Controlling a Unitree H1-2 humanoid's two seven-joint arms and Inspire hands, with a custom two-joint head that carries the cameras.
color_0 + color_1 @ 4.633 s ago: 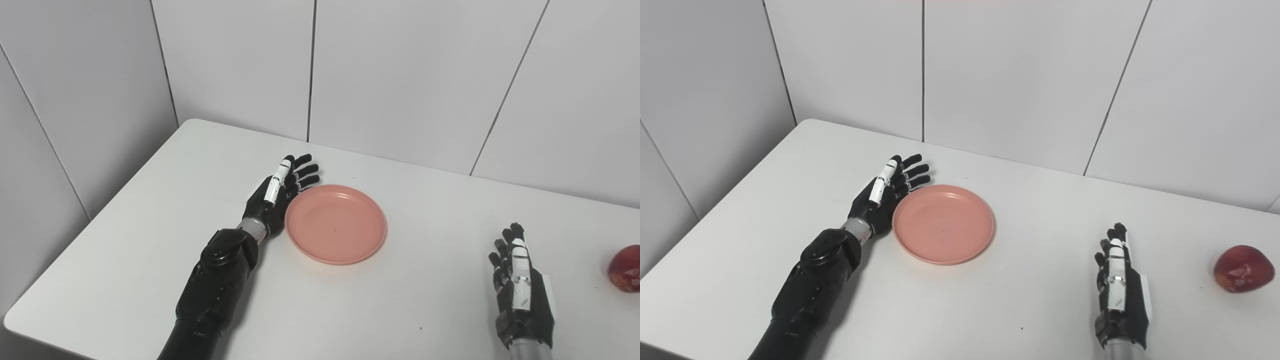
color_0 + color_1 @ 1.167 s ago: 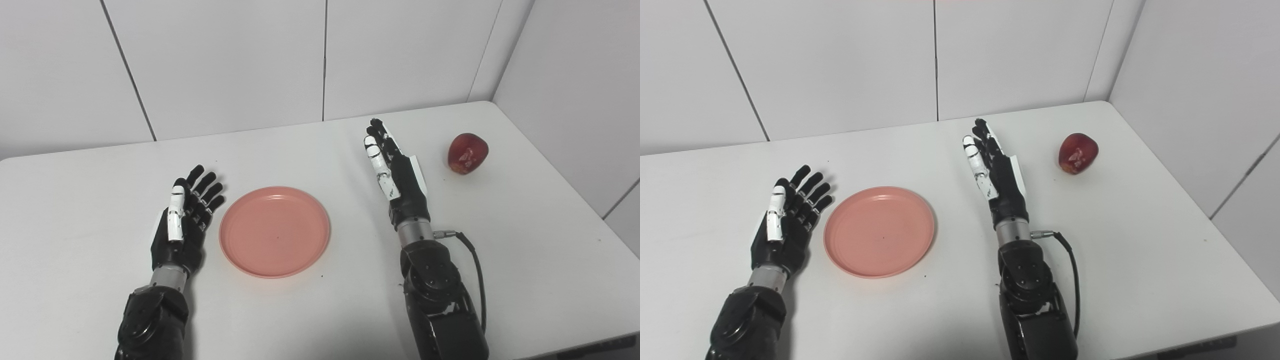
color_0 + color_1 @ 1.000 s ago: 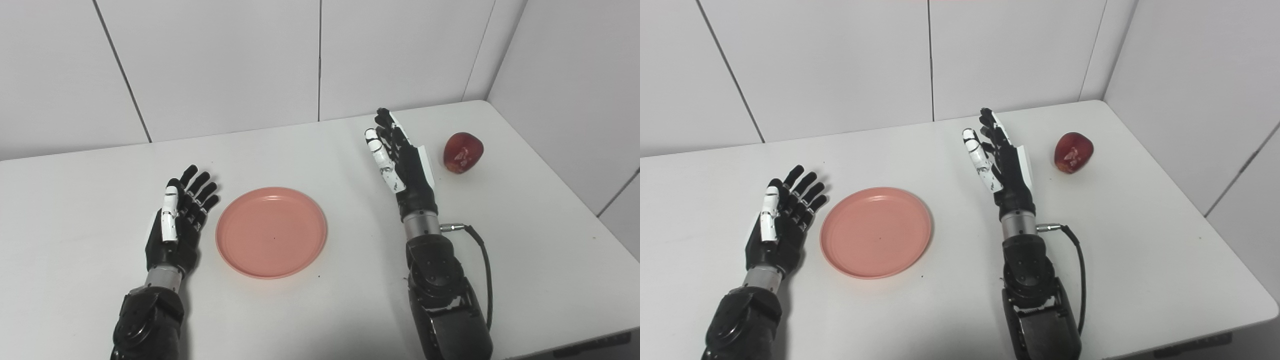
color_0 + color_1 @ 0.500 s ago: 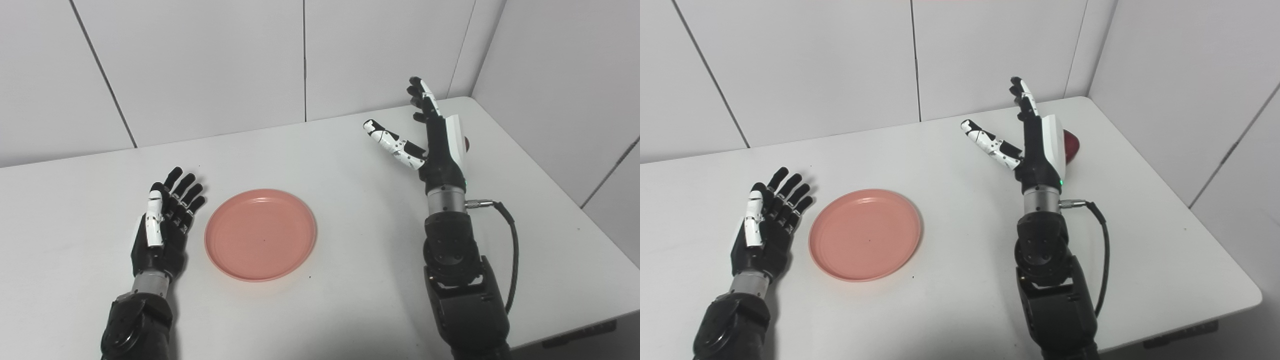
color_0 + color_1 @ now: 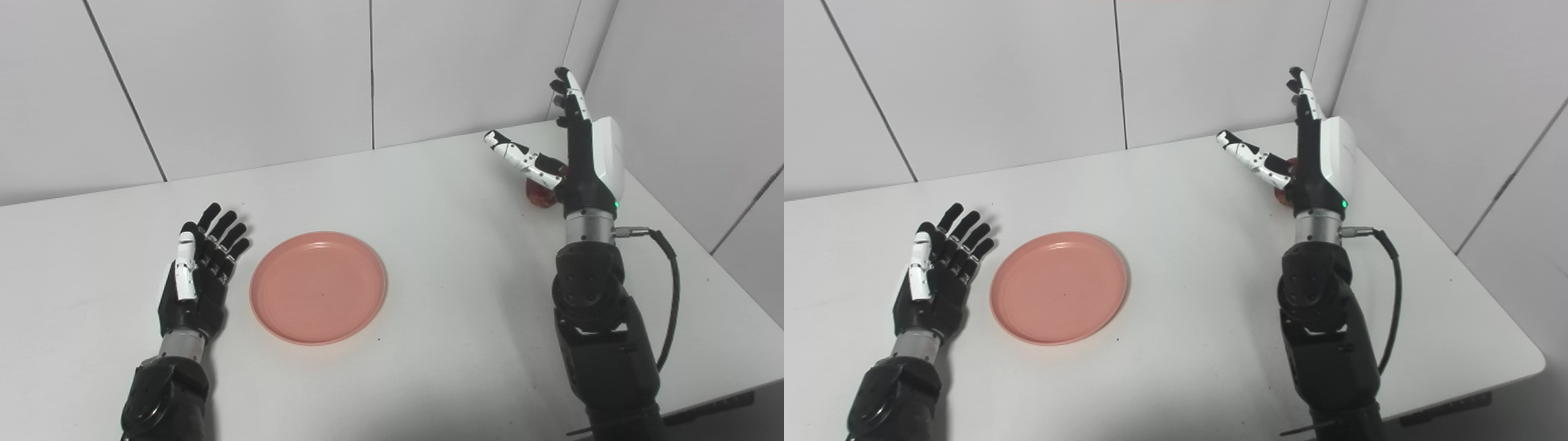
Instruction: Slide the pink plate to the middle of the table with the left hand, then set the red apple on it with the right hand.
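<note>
While the left hand (image 5: 197, 278) lies open beside the plate (image 5: 318, 286), the right hand (image 5: 572, 160) hangs open, holding nothing, above the apple (image 5: 538, 195).

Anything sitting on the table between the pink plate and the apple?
No: between the pink plate and the red apple, only bare table shows, in both eye views.

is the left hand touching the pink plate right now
Apart. In the left eye view a strip of bare table shows between the left hand and the plate rim.
</note>
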